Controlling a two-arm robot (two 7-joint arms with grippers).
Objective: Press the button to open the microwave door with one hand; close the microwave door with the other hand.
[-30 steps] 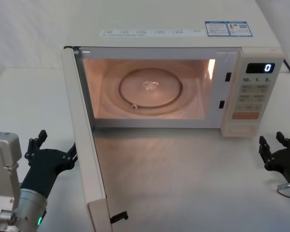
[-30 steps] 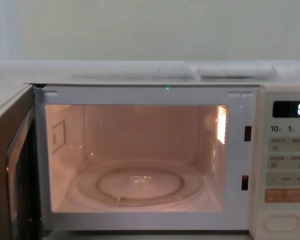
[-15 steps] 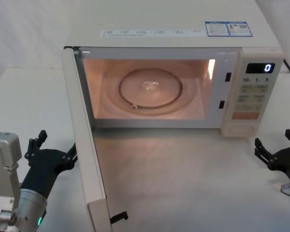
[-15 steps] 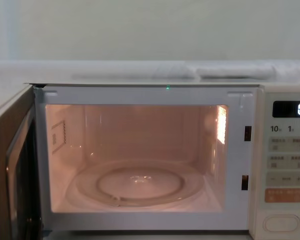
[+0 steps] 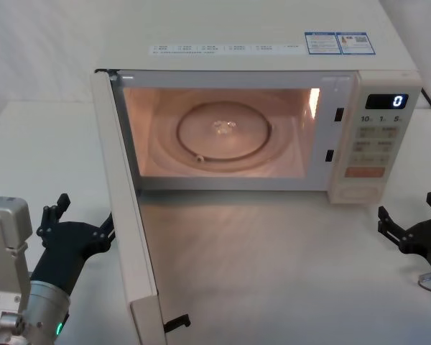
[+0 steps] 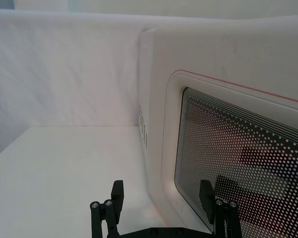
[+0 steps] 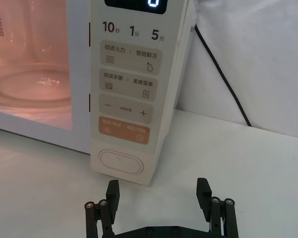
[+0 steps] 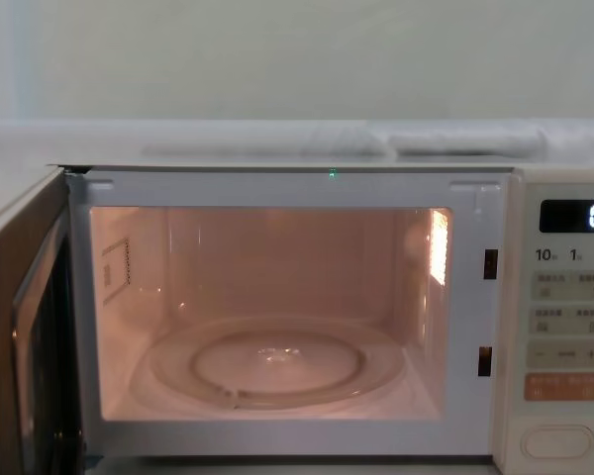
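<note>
The cream microwave (image 5: 258, 50) stands at the back of the table with its cavity lit. The microwave door (image 5: 126, 215) hangs wide open, swung out toward me on the left. My left gripper (image 5: 82, 215) is open and empty just left of the door, facing the outer side and its dotted window (image 6: 238, 163); the gripper (image 6: 162, 193) stands a little apart from it. The wide cream button (image 7: 120, 162) sits at the bottom of the control panel, also seen at button (image 5: 359, 192). My right gripper (image 7: 158, 191) is open and empty, low on the table short of the button, at gripper (image 5: 409, 210).
A glass turntable (image 5: 223, 133) lies inside the cavity. A black cable (image 7: 223, 79) runs down the wall behind the microwave's right side. White table (image 5: 273, 273) stretches in front between door and right gripper. The display (image 8: 576, 216) reads 0.
The right gripper's fingers have spread wider and it has drawn slightly right, away from the panel. The door, the microwave and the left arm have not moved.
</note>
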